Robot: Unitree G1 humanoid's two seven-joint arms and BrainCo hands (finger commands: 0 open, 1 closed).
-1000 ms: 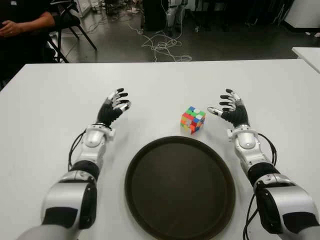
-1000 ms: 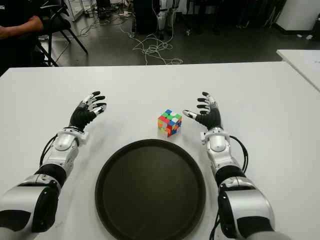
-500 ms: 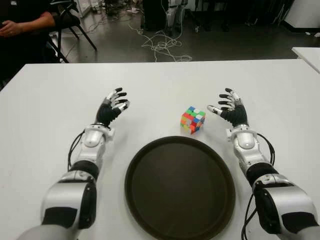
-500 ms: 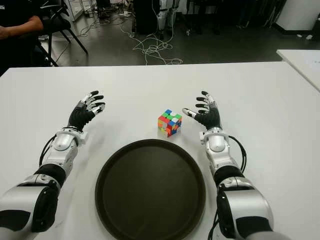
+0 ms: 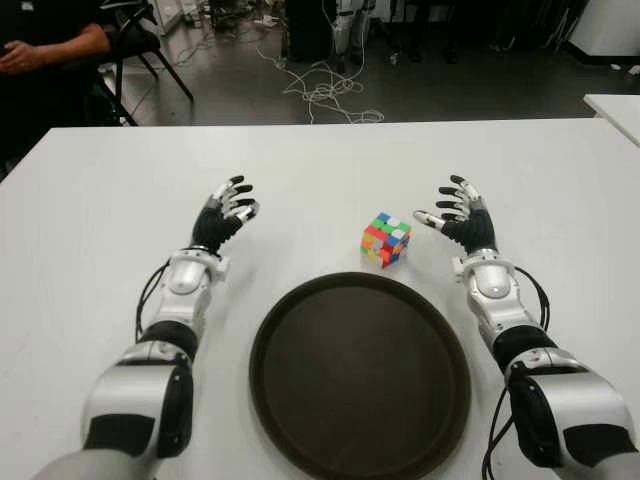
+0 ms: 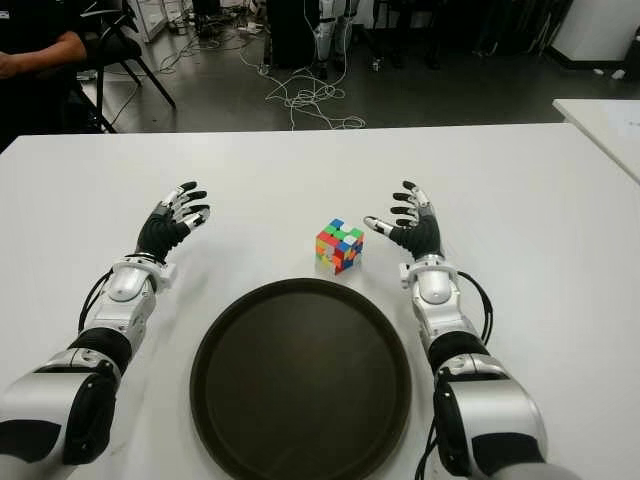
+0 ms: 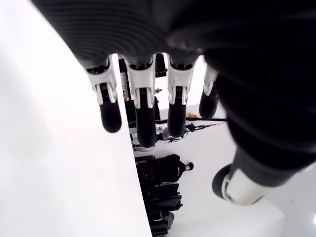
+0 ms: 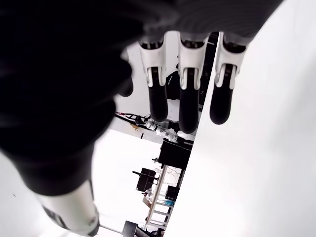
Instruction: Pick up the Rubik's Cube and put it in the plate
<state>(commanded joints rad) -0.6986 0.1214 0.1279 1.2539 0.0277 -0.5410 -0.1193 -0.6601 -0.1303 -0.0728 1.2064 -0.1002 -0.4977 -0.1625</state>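
The Rubik's Cube stands on the white table, just beyond the far rim of the round dark plate. My right hand hovers a short way to the right of the cube, fingers spread and holding nothing; its thumb points toward the cube without touching it. My left hand is well to the left of the cube, also with spread fingers and nothing in it. Both wrist views show extended fingers with only table and room beyond them.
A person sits at the far left beyond the table. Cables lie on the floor behind the table. A second white table corner shows at the far right.
The left hand has not moved. The right hand, cube and plate stay where they were.
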